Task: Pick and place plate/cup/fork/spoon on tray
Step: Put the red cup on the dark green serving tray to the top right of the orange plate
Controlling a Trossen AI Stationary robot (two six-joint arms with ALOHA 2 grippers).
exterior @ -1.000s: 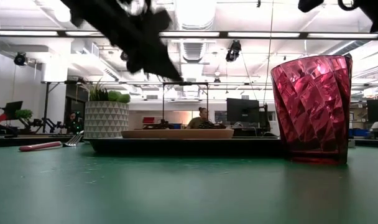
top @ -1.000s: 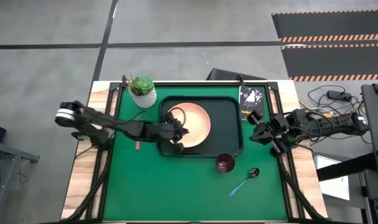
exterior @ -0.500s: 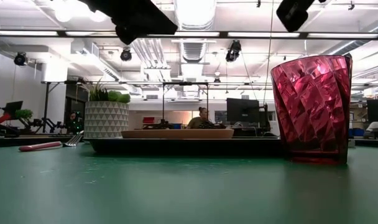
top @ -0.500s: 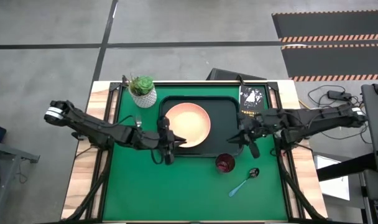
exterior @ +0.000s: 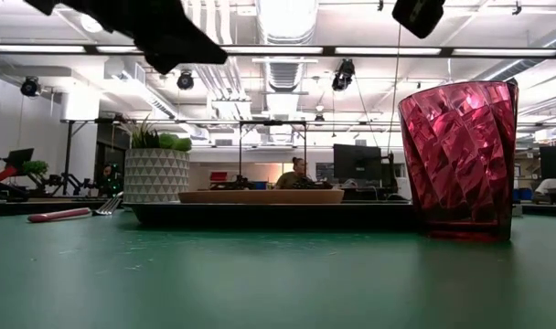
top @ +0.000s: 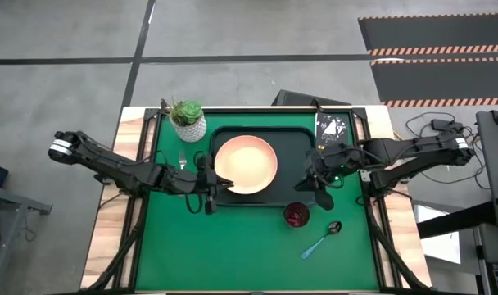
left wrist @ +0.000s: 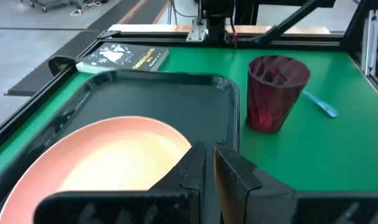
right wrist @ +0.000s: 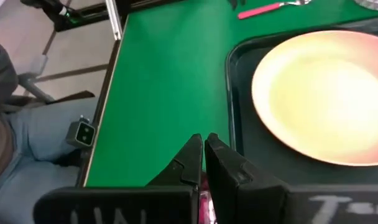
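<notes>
A: Where is the cup (top: 296, 215) found?
B: On the table (top: 233, 254), beside the tray's (top: 302, 172) near edge; the right claw (top: 314, 182), clenched, is held above.
A: How is it handled?
B: Rigid, faceted, probably slippery; the rim is best pinched. The left claw (top: 206, 190) is clenched, empty.

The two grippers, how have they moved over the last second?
The left gripper drew back off the salmon-pink round plate to the dark rectangular tray's left edge. The right gripper reached in toward the dark maroon cup. Plate, cup and blue-handled spoon stayed put.
</notes>
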